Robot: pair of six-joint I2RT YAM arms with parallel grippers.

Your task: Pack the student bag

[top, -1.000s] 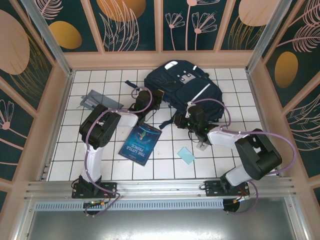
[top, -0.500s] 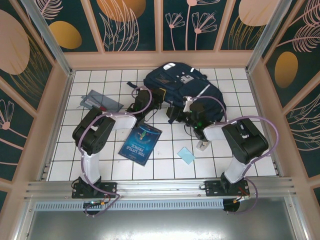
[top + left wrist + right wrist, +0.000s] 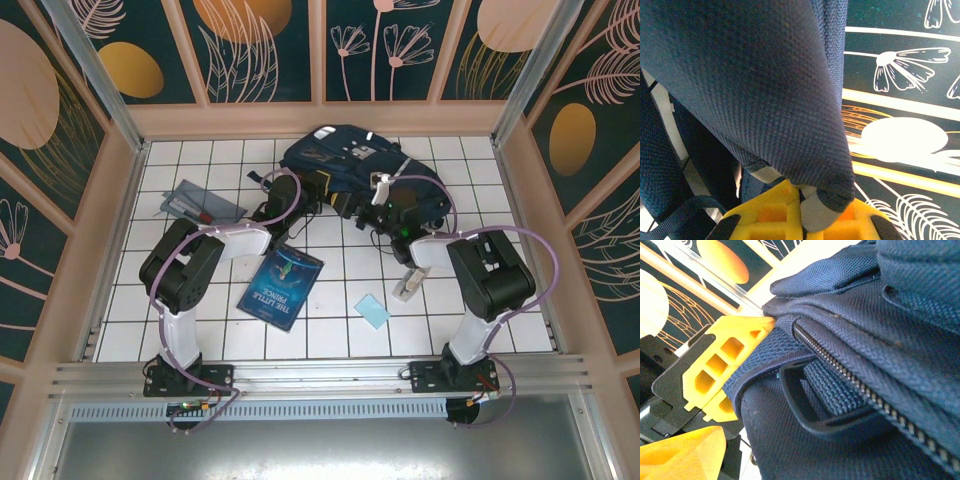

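Within the last second, a clear change to the student bag (image 3: 350, 160): no longer spread flat beyond the blue book (image 3: 281, 288), but bunched into a narrower heap and shifted further beyond the book; looks lifted along the edge nearest the book. Reads as propping or opening the bag for loading rather than loading itself; leaves the book flat and untouched, with nothing seen going inside; puts the packing, by that judgement, at its start.

Reaches with the left gripper (image 3: 313, 192) to just beyond the book's far corner, at the bag's edge; from the wrist, pinches a hanging fold of navy fabric between the yellow fingers (image 3: 765, 217), closed tight on it. Keeps the left elbow bent out to the left of the book, forearm running across beyond the book's far edge.

Brings the right gripper (image 3: 378, 205) in beyond and to the right of the book, closer to the bag than a second ago; folds the right elbow less sharply than before. From the wrist, clamps a webbing band (image 3: 770, 357) beside the zip (image 3: 850, 375); appears held, jaws narrow around it, though the lower finger is blurred.

Calls next, most likely, for holding the mouth open while one arm lets go and returns for the book.
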